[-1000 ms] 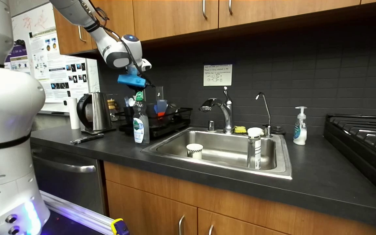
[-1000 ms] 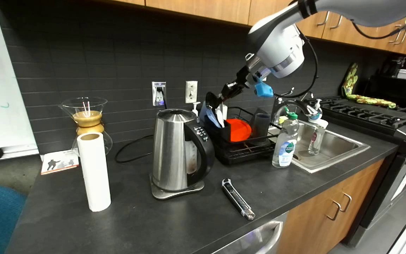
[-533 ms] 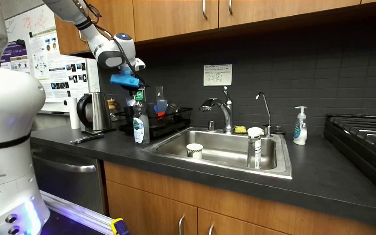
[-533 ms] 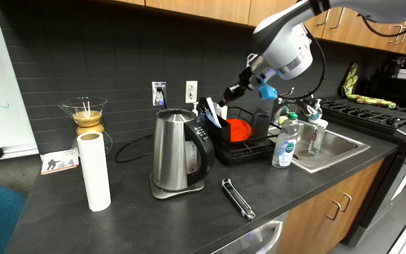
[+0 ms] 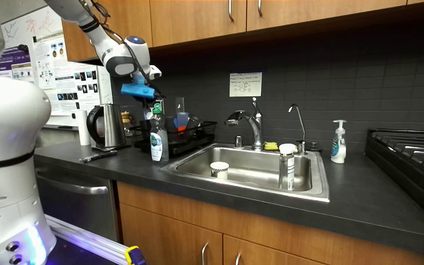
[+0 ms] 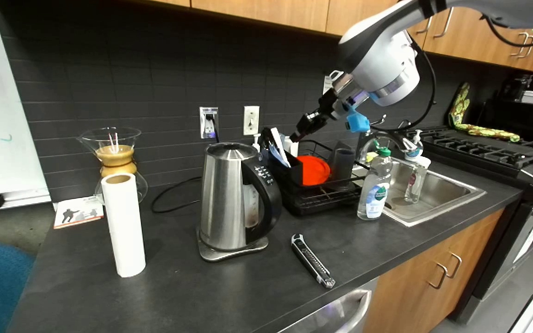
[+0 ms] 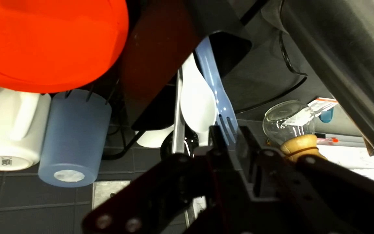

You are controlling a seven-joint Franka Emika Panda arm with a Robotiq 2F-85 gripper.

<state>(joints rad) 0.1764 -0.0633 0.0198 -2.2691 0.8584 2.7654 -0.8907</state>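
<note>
In the wrist view my gripper [image 7: 229, 129] stands slightly open, a narrow gap between its fingers and nothing gripped. Behind that gap lie the tines of a light-blue fork [image 7: 218, 87]. A white spoon [image 7: 199, 97], a grey handle [image 7: 178, 130] and a dark shiny round utensil [image 7: 188, 136] sit left of the fork, leaning out of a black utensil holder [image 7: 161, 45]. An exterior view has the gripper [image 6: 293, 138] above and just right of the upright utensils in the holder [image 6: 292, 172]. Elsewhere the fingers are just left of the green-capped soap bottle's top.
A black dish rack [image 6: 322, 201] carries a red dish [image 6: 313, 170], a white mug [image 7: 11, 136] and a blue cup [image 7: 75, 139]. Nearby stand a steel kettle [image 6: 225, 199], a glass coffee maker [image 6: 117, 159] and a paper roll [image 6: 124, 226]. A box cutter [image 6: 312, 261] lies in front.
The gripper has drawn back from the utensils and its jaws have parted a little. A dark round utensil that stood at the fingertips now sits lower in the holder, with a white handle leaning there.
</note>
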